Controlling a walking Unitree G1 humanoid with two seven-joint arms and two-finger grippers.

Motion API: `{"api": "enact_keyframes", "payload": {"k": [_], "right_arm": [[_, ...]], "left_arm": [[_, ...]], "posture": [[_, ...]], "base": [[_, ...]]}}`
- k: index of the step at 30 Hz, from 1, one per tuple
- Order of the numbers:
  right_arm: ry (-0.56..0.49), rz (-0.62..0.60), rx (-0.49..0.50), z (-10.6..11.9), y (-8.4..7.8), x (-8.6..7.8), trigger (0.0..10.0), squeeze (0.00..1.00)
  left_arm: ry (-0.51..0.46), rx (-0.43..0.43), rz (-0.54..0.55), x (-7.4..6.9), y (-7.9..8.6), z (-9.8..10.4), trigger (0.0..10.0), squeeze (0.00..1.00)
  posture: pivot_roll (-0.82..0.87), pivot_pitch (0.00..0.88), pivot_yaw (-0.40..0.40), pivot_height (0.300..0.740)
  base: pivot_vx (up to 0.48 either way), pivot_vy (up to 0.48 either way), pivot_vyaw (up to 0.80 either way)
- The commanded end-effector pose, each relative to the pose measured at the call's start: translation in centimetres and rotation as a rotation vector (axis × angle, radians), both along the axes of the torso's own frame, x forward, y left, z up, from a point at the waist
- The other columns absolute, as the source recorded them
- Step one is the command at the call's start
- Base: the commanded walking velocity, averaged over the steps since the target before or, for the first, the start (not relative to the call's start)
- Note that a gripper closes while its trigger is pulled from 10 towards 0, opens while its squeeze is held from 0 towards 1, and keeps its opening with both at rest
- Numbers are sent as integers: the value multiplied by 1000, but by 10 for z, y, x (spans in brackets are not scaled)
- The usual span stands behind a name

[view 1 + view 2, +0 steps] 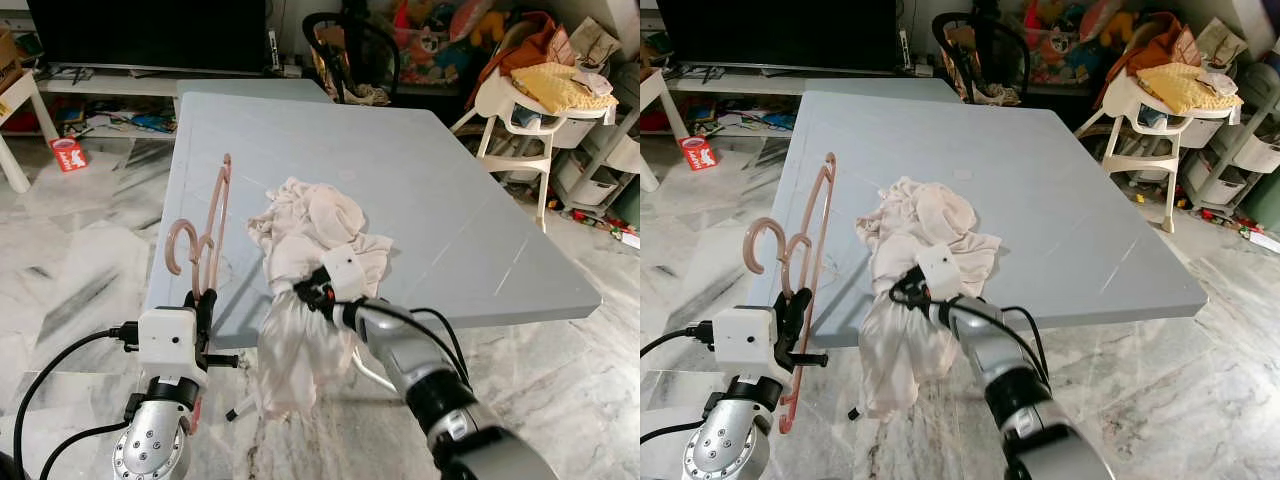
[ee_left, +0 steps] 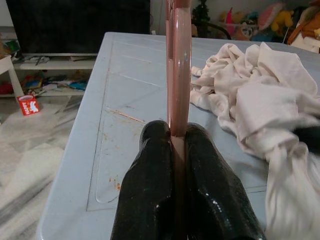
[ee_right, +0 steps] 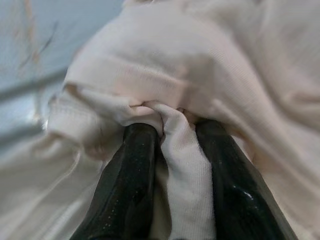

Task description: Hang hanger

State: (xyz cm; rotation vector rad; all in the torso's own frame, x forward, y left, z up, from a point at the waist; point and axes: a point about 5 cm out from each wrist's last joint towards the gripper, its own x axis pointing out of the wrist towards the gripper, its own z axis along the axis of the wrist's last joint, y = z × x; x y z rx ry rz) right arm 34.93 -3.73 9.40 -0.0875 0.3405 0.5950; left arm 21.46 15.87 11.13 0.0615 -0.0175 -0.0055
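A pink plastic hanger stands on edge over the near left corner of the blue-grey table, its hook curling toward me. My left gripper is shut on the hanger's neck, and the neck runs between the black fingers in the left wrist view. A cream-white garment lies bunched on the table, with part of it draping over the near edge. My right gripper is shut on a fold of this cloth at the table's edge.
A white high chair with cloths stands at the far right. A dark TV and low shelf lie behind the table, with a black chair and toys. White stool at far left. Marble floor all around.
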Motion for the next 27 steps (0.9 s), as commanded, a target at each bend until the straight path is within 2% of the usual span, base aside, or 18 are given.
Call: {"api": "enact_keyframes", "payload": {"k": [1, 3, 6, 7, 9, 13, 19, 20, 22, 23, 24, 25, 26, 27], "right_arm": [[-41, -50, 9, 17, -4, 14, 0, 0], [-50, -59, 4, 22, -3, 18, 0, 0], [-51, -112, 49, 46, -2, 33, 0, 0], [-72, -150, 67, 62, -4, 42, 0, 0], [-96, -186, 105, 79, -5, 49, 0, 0], [-203, -265, 195, 128, -9, 64, 0, 0], [-355, -304, 280, 182, -14, 72, 0, 0], [-371, -293, 268, 190, -15, 72, 0, 0], [-371, -288, 259, 190, -15, 72, 0, 0], [-364, -271, 223, 183, -14, 72, 7490, 0], [-364, -271, 223, 183, -14, 72, 7490, 0], [-359, -261, 204, 177, -14, 71, 10000, 0], [-346, -256, 195, 171, -14, 71, 10000, 1000], [-315, -231, 176, 155, -15, 69, 10000, 1000]], "left_arm": [[24, -1, 4, -2, 0, -4, 10000, 0], [25, -1, 4, -3, 0, -4, 10000, 0], [27, -1, 0, -3, -1, -4, 10000, 0], [28, -1, -2, -3, -2, -4, 10000, 0], [28, -1, -2, -3, -2, -4, 10000, 0], [29, -2, 0, -4, -2, -4, 10000, 0], [31, -3, 3, -5, -3, -4, 10000, 0], [31, -3, 5, -5, -3, -5, 10000, 0], [31, -4, 6, -5, -3, -5, 10000, 0], [31, -6, 6, -5, -4, -5, 10000, 0], [31, -6, 6, -5, -4, -5, 10000, 0], [31, -7, 6, -5, -4, -5, 10000, 0], [31, -8, 6, -5, -5, -5, 10000, 0], [33, -9, 4, -5, -5, -5, 10000, 0]], "posture": [[229, 42, -132, 740], [229, 42, -132, 740], [231, 50, -132, 740], [231, 50, -132, 740], [236, 54, -136, 740], [239, 55, -137, 740], [246, 55, -143, 740], [246, 54, -145, 740], [246, 54, -146, 740], [243, 54, -146, 740], [243, 54, -146, 740], [243, 54, -146, 740], [238, 56, -144, 740], [237, 57, -143, 740]], "base": [[0, 0, 0], [0, 0, 0], [0, 0, 0], [0, 0, 0], [0, 0, 0], [0, 0, 0], [0, 0, 0], [0, 0, 0], [0, 0, 0], [0, 0, 0], [0, 0, 0], [0, 0, 0], [0, 0, 0], [0, 0, 0]]}}
